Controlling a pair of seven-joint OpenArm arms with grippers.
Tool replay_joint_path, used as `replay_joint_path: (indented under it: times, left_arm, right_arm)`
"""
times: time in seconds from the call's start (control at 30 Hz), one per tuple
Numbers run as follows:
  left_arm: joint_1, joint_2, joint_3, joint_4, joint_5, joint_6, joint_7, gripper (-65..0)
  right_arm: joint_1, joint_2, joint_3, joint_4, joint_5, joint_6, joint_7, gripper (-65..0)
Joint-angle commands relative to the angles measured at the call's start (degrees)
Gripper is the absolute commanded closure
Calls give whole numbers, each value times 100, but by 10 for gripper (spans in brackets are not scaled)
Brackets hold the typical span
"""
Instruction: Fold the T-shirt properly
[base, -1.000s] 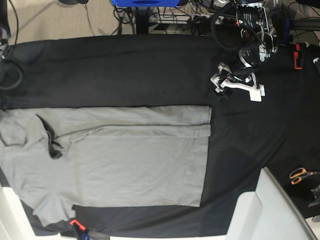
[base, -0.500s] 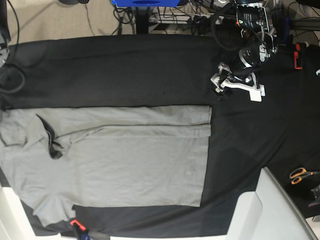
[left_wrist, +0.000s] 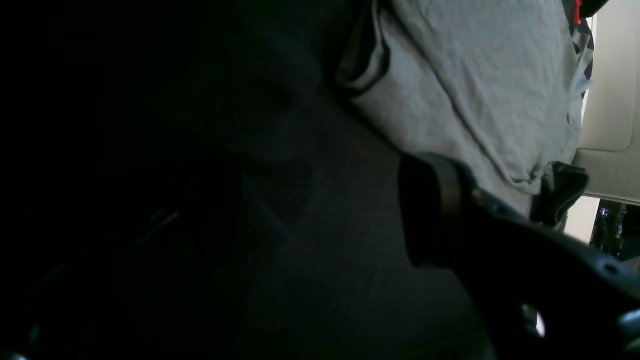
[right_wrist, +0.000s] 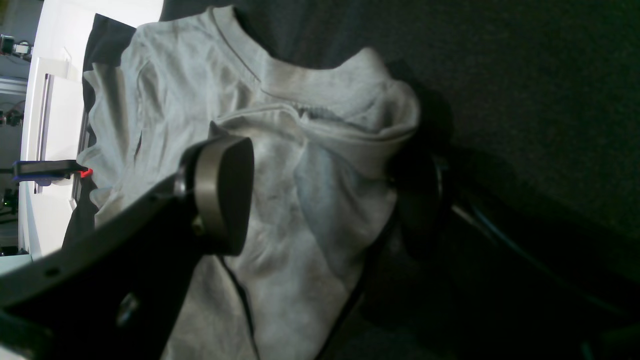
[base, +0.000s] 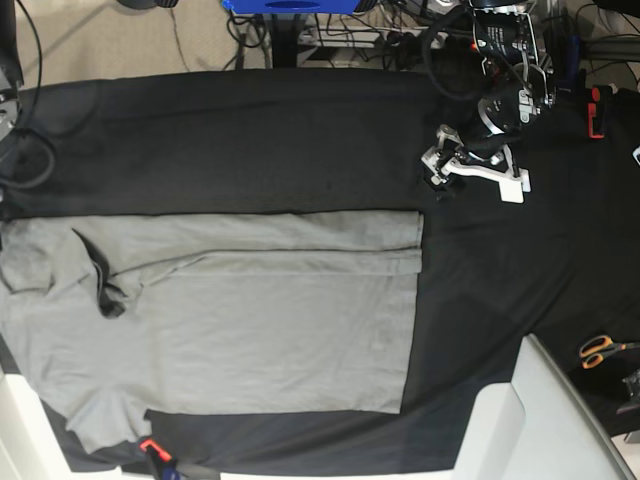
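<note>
The left gripper (base: 478, 172) hovers with jaws parted and empty above bare black table cloth (base: 250, 140), the large grey short-sleeved cotton T-shirt (base: 250, 320) lying close beside it. The right gripper (right_wrist: 325, 195) spreads wide over the shirt's wrinkled collar end, one dark finger (right_wrist: 220, 195) over the fabric, gripping nothing. The shirt lies flat, one long side folded inward. Orange-handled scissors (base: 600, 350) rest at the cloth's edge; cables trail on the floor beyond. No writing is legible.
</note>
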Motion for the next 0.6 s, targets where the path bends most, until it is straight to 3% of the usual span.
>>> replay_joint_path:
  times: [0.0, 0.2, 0.37, 0.57]
  left_arm:
    - [57, -41, -30, 5, 244, 209, 92, -495]
    - [66, -41, -30, 5, 244, 209, 92, -495]
    - [75, -32, -30, 5, 244, 209, 92, -495]
    - [75, -32, -21, 5, 244, 209, 92, -495]
  right_arm:
    - [136, 140, -15, 50, 17, 99, 108, -410]
    - [163, 140, -24, 50, 17, 99, 108, -264]
    - [163, 140, -24, 50, 8, 125, 108, -363]
    - [163, 140, -24, 58, 8, 275, 126, -372]
